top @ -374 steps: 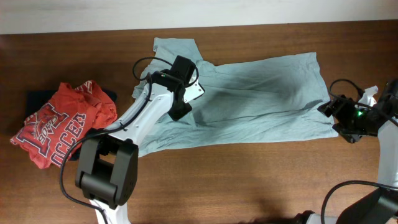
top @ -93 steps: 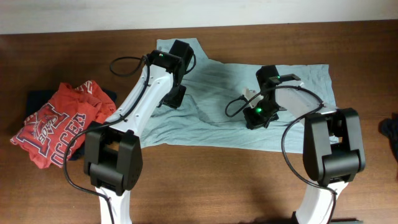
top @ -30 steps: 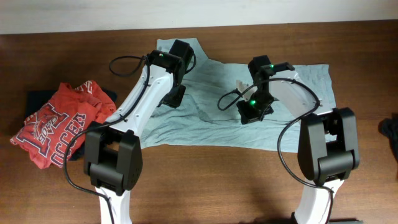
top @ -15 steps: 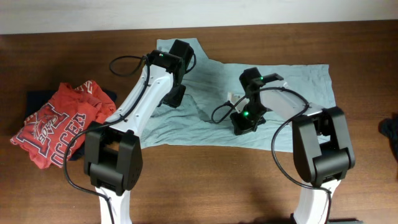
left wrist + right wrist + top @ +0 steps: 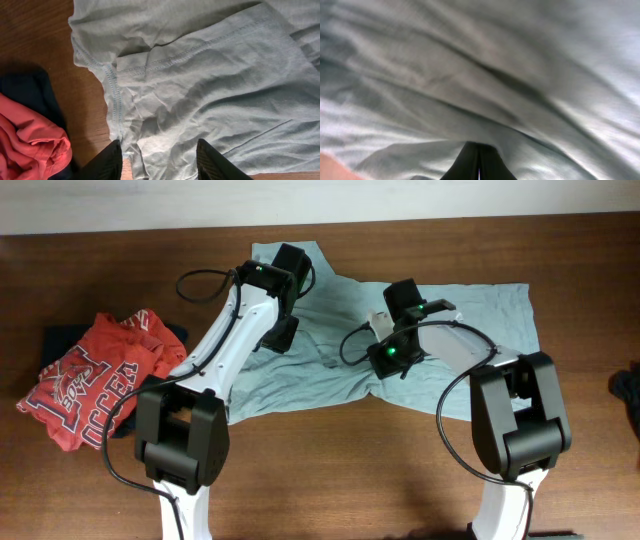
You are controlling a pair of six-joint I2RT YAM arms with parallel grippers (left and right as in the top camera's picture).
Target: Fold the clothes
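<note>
A pale grey-teal T-shirt [image 5: 470, 330] lies spread across the middle of the table, its lower hem drawn up into a notch near the centre. My right gripper [image 5: 388, 358] sits low on that bunched part and is shut on the shirt fabric. In the right wrist view the cloth [image 5: 470, 75] fills the frame around the right gripper [image 5: 478, 146]. My left gripper [image 5: 283, 332] hovers open over the shirt's left side. In the left wrist view the left gripper [image 5: 159, 142] is above a sleeve seam [image 5: 112, 95] with nothing between its fingers.
A red printed shirt [image 5: 90, 380] lies crumpled at the left on a dark navy garment [image 5: 60, 338]; both show in the left wrist view, red [image 5: 30, 140] and navy [image 5: 25, 90]. Bare wooden table [image 5: 330, 470] lies in front. A dark object [image 5: 628, 388] sits at the right edge.
My right gripper has moved left and slightly toward the far side, dragging the shirt's lower part with it and pulling the front hem inward. The left arm has shifted a little and turned.
</note>
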